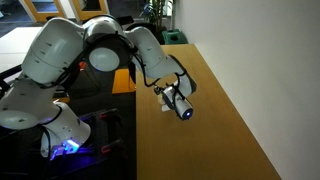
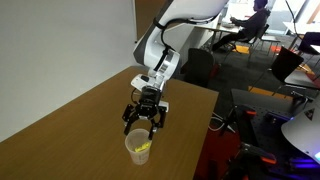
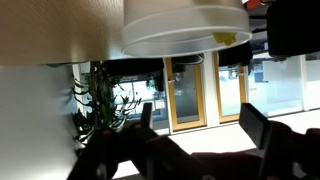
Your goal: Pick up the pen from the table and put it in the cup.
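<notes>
Your pen (image 2: pixel 144 149) lies inside the cup (image 2: pixel 132 152) on the table (image 2: pixel 60 130), so the placing looks done. Your end effector (image 2: pixel 143 125) hangs just above the rim, fingers spread and empty. Only backing away seems left.

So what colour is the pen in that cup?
Yellow-green; the pen shows best in an exterior view.

No readable text, labels or numbers anywhere.
</notes>
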